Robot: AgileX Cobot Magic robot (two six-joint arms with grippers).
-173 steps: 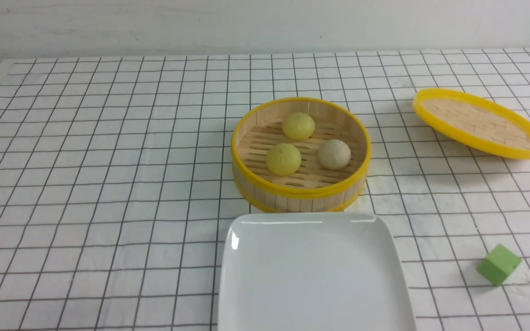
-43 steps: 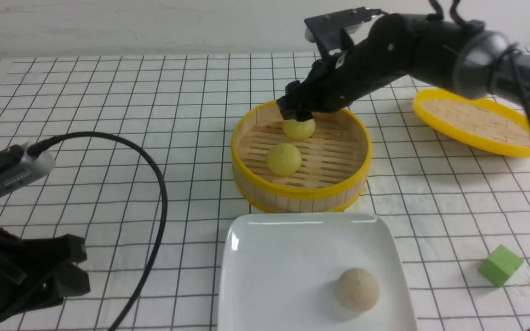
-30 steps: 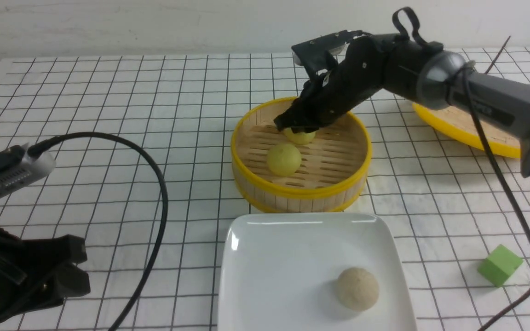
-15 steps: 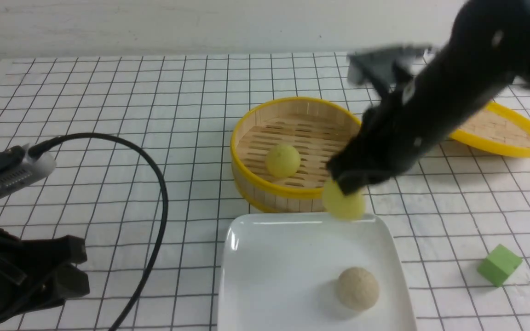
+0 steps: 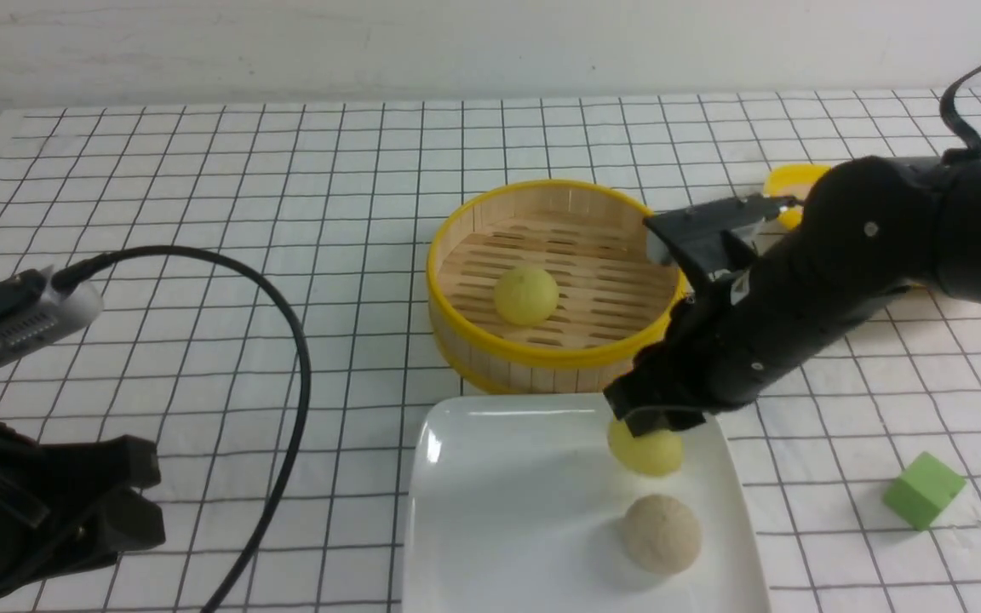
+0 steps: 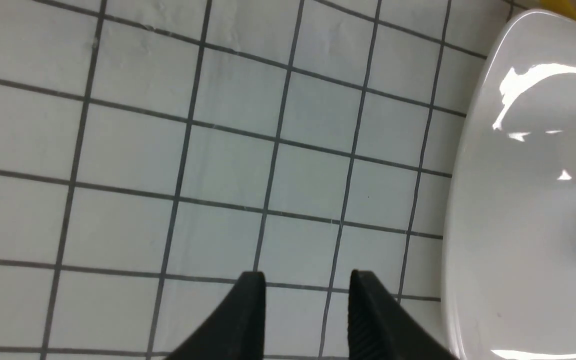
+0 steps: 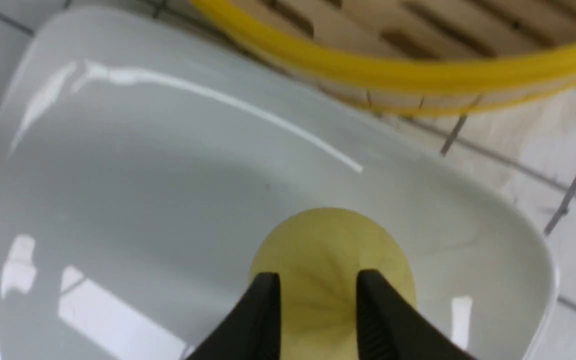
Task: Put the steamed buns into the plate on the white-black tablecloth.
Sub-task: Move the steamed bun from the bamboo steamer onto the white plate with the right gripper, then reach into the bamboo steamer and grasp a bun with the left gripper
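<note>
While a pale wall (image 5: 286, 42) closes off the far edge, the white-black tablecloth (image 5: 201, 213) covers the whole work surface, its thin black grid lightly wrinkled. The right pincer (image 5: 652, 423) hangs over the far right part of the plate (image 5: 499, 528), a glossy white rounded square with a shallow raised rim. Its two black fingers (image 7: 263, 320) are pinched on the top of a pale yellow steamed bun (image 5: 648, 453), smooth, domed and faintly pleated. Whether that bun touches the glaze cannot be told. Just nearer the camera than the pincer, a matte beige-grey bun (image 5: 662, 534) sits on the plate. Beyond the pincer and to its left, a second yellow bun (image 5: 525, 295) rests on the slatted floor of the round, yellow-rimmed bamboo steamer (image 5: 524, 370). A green cube (image 5: 924, 489) lies on the cloth to the pincer's right. The left pincer (image 6: 305, 280) hovers over the cloth beside the plate's left edge, its fingers parted with only cloth showing between them.
</note>
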